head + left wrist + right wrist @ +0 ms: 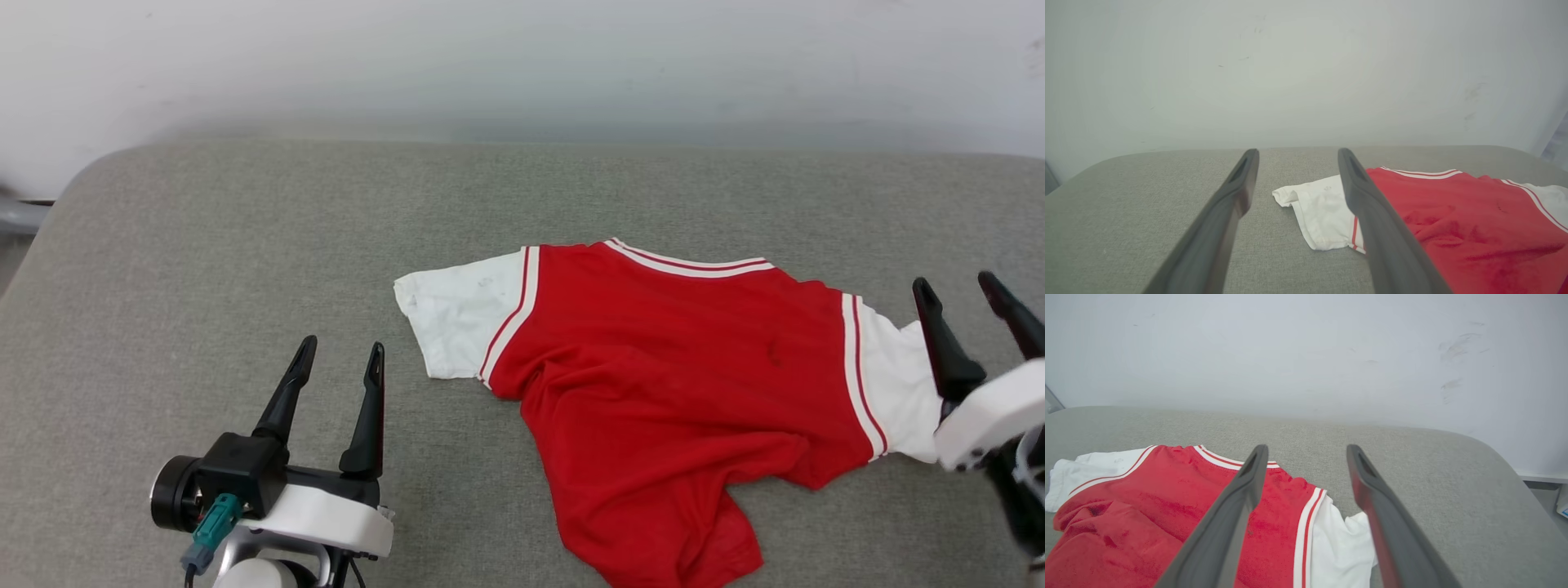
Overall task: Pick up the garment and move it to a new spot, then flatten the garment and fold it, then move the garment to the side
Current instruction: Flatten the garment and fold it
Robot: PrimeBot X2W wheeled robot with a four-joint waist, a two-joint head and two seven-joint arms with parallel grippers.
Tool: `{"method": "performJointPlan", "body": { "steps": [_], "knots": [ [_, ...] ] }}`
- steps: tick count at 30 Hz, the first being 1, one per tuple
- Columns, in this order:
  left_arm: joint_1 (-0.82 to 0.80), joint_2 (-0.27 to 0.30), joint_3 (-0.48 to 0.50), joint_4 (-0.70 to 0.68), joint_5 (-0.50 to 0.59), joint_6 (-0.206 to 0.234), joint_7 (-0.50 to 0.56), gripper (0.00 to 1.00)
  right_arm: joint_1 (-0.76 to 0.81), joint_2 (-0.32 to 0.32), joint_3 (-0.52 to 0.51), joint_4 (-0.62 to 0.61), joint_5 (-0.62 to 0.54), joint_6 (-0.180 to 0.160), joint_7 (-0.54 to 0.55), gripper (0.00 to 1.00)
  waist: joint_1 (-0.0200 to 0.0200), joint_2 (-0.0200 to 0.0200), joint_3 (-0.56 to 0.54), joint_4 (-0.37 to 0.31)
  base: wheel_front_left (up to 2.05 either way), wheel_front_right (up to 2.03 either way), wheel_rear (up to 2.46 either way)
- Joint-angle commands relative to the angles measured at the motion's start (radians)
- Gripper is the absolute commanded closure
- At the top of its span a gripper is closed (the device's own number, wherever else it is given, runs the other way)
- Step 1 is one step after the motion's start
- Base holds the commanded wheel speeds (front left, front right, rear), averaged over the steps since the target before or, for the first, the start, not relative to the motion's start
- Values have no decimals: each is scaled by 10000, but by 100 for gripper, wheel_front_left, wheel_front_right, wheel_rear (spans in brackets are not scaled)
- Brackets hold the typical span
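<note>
Garment position: right of centre on the grey fabric-covered surface, which spans the head view and ends at a pale wall on the far side

The garment lies with its striped collar trim toward the wall and a plain red panel facing up. Its upper body is fairly flat. Its lower body is wrinkled and skewed, and the hem end runs toward the near edge and out of the bottom of the head view.

The left-hand sleeve (white, with red-and-white striped trim at the seam) lies spread on the surface and points toward the robot's left. The right-hand sleeve is bunched and sits at the right end of the garment.

Left claw: fingers wide apart with nothing between them, over bare surface to the left of the garment and apart from it. In the left wrist view the fingers point toward the wall. The left-hand sleeve shows beyond them, partly hidden by one finger.

Right claw: fingers wide apart, holding nothing, at the right-hand sleeve. In the right wrist view white sleeve fabric lies below the gap between the fingers. Whether either finger touches the fabric cannot be told
</note>
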Motion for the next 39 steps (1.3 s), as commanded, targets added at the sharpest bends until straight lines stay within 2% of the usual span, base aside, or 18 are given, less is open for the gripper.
{"method": "performJointPlan", "body": {
  "steps": [1, 7, 10, 14, 17, 22, 25, 28, 34, 39],
  "knots": [
    [111, 14, 58, -70, -32, -16, -26, 0, 458, 443, -223, -306, -190, -9, -431, 0, 1, 0, -70, -101, 0, 0, 0],
    [-52, 276, -187, 195, -139, -13, -26, 0, 1461, 1845, -905, -1128, -670, -9, -1408, 0, 1, 0, 25, -358, 0, 0, 0],
    [-484, 589, -336, 409, -422, -5, -26, 0, 1580, 2159, -1032, -1354, -720, -8, -1493, 0, 1, 0, 170, -529, 0, 0, 0],
    [-1220, 1213, -842, 709, -729, -6, 338, 0, 1606, 2271, -1037, -1589, -766, -8, -1427, 0, 1, 0, 419, -728, 0, 0, 0],
    [-2479, 2279, -1769, 977, -1127, -6, 1669, 0, 1551, 2308, -1140, -1861, -802, -8, -1350, 0, 1, 0, 781, -873, 0, 0, 0],
    [-4897, 3817, -3102, 1570, -2930, -4, 4999, 0, 1250, 2414, -1192, -2148, -821, -9, -1422, 0, 1, 0, 1498, -1199, 0, 0, 0],
    [-6123, 4612, -3951, 2053, -4093, -6, 7174, 0, 1048, 2550, -1232, -2226, -870, -8, -1624, 0, 1, 0, 1935, -1405, 0, 0, 0],
    [-7151, 5271, -4526, 2387, -4827, -4, 8663, 0, 887, 2659, -1110, -2238, -930, -9, -1755, 0, 1, 0, 2302, -1615, 0, 0, 0],
    [-8189, 5973, -5216, 3305, -5458, -4, 10171, 0, 662, 2777, -776, -2148, -926, -9, -1902, 0, 1, 0, 2905, -1956, 0, 0, 0],
    [-8432, 6107, -5574, 3919, -5692, -6, 10707, 0, 583, 2853, -810, -2028, -860, -9, -2004, 0, 1, 0, 3080, -2079, 0, 0, 0]
  ]
}}
